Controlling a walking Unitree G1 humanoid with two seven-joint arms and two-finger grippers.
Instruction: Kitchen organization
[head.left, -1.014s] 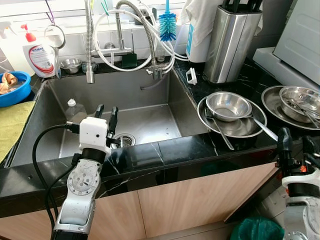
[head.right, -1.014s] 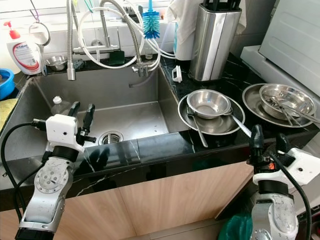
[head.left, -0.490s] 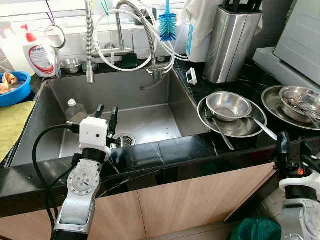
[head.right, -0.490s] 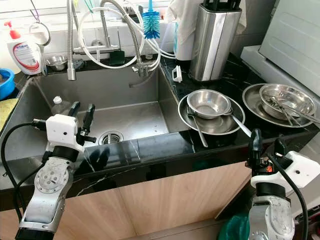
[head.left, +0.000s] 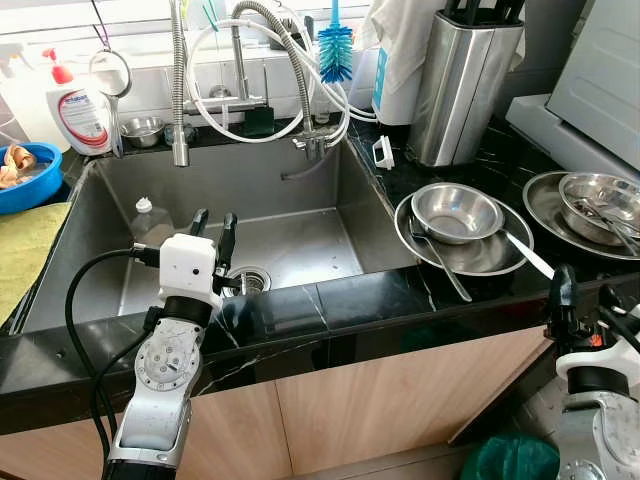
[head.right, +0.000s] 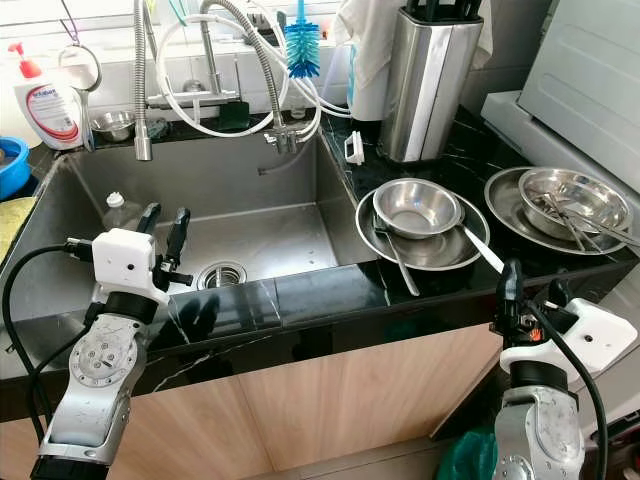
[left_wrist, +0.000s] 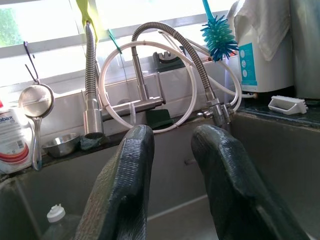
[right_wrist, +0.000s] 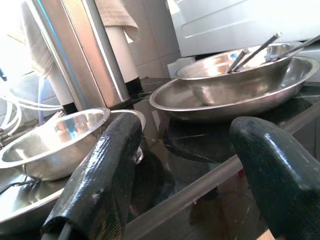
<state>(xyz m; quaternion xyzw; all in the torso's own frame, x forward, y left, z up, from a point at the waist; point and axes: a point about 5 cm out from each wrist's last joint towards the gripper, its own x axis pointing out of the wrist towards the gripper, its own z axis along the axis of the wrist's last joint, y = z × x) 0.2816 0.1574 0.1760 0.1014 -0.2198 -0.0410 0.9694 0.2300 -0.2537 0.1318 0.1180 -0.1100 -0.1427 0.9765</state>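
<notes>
A steel bowl (head.left: 457, 210) sits on a steel plate (head.left: 494, 257) on the black counter right of the sink, with a spoon (head.left: 441, 264) and a ladle handle (head.left: 528, 257) lying across the plate. Further right, a second plate (head.left: 545, 205) holds a bowl (head.left: 600, 195) with utensils in it. My right gripper (head.left: 590, 292) is open just above the counter's front edge, near these dishes, fingers pointing forward, holding nothing. My left gripper (head.left: 214, 222) is open above the sink's front rim, also with nothing in it.
The steel sink (head.left: 300, 190) holds a small clear bottle (head.left: 148, 218) and a drain (head.left: 246, 279). Behind it are hoses and a faucet (head.left: 240, 60), a blue brush (head.left: 335, 48), a soap bottle (head.left: 80, 110) and a small bowl (head.left: 142, 129). A steel holder (head.left: 465, 85) stands at the back right. A blue bowl (head.left: 25, 175) and yellow cloth (head.left: 22, 252) lie at the left.
My right gripper has sunk a little and edged left along the counter's front. The left arm and the dishes have not moved.
</notes>
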